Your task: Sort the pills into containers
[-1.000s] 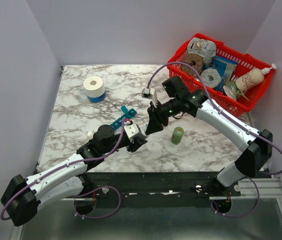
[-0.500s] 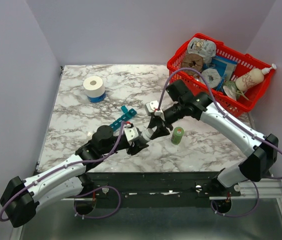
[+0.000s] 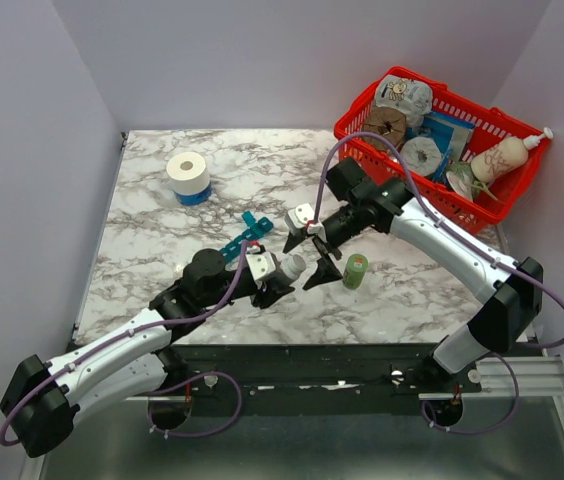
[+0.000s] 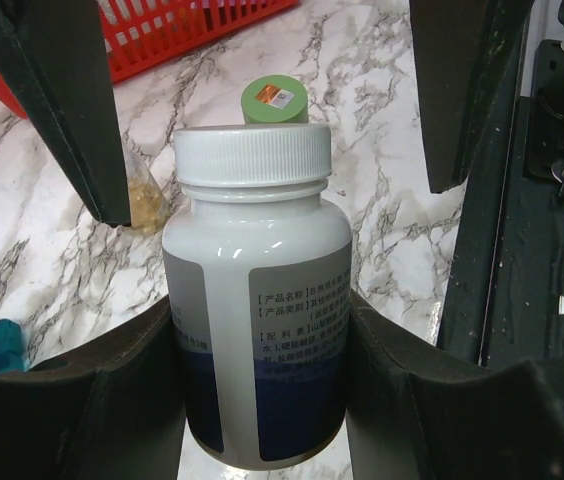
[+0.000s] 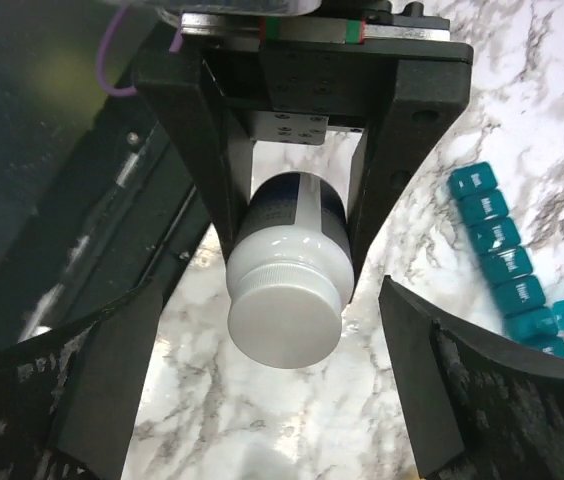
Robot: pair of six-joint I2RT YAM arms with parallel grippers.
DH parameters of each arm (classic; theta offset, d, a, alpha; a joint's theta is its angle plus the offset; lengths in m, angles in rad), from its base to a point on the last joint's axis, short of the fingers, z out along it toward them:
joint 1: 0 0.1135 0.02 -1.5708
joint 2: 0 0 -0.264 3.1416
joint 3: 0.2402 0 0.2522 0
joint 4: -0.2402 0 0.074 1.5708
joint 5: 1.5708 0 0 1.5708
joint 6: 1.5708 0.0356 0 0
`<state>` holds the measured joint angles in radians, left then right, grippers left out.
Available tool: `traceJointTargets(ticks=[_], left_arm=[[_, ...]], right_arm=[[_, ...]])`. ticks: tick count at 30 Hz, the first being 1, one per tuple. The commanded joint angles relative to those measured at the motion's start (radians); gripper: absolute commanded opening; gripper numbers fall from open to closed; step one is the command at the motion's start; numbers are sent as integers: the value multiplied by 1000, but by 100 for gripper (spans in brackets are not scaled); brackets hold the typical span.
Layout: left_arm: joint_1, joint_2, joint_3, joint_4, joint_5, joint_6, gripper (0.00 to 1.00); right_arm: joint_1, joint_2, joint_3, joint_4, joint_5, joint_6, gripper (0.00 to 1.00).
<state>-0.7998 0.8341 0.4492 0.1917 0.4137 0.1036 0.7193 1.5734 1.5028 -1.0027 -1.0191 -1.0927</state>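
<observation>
Pill organiser (image 3: 241, 239): teal strip, flat on marble table (image 3: 142, 235), left of centre. Pill bottle (image 4: 252, 230) just right of it, left gripper (image 4: 259, 320) pinching its label; rigid, slick, probably light. Right gripper (image 5: 272, 290) spread astride white cap (image 5: 285, 325), likely the best hold.

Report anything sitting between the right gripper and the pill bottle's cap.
Nothing visible does. The right gripper is open, its fingers on either side of the white cap with only bare gaps between. The left gripper grips the bottle by its body, below the cap.
</observation>
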Motion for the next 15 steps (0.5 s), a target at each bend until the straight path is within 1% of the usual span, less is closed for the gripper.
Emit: traceJointTargets(ticks=[1,2,3,4,5,6,7,9,10,11,12,15], left_arm=[[1,-12,19,41,17,4,0],[1,-12,19,43,17,5,0],[2,-12,19,45,19,1,0],[2,-13,19,46,11,2,0],[2,-13,19,45,4,-1,0],[2,-16,20,43,-4,-2,0],[2,-24,20,40,-13,-2,0],[2,-32,22,32,-64,-5,0],[2,-44,22,31,-79,-4,0],[2,-49,17,32,-102,-8,0],[2,-53,14,47,-108,-15,0],[2,-55,9,67,-119,-28,0]], right_arm=[[6,-24,30,58,2,238,100],[6,-36,19,123,16,290,100],[6,-62,1,151,30,365,100],[5,-75,-4,174,37,398,100],[5,-84,-15,261,54,454,100],[5,-98,-21,294,91,605,100],[3,-95,-7,308,106,666,100],[2,-73,29,273,94,799,100],[2,-44,72,244,85,830,100],[2,-33,85,190,77,858,100],[2,-27,86,176,68,894,100],[2,-55,14,233,117,994,100]])
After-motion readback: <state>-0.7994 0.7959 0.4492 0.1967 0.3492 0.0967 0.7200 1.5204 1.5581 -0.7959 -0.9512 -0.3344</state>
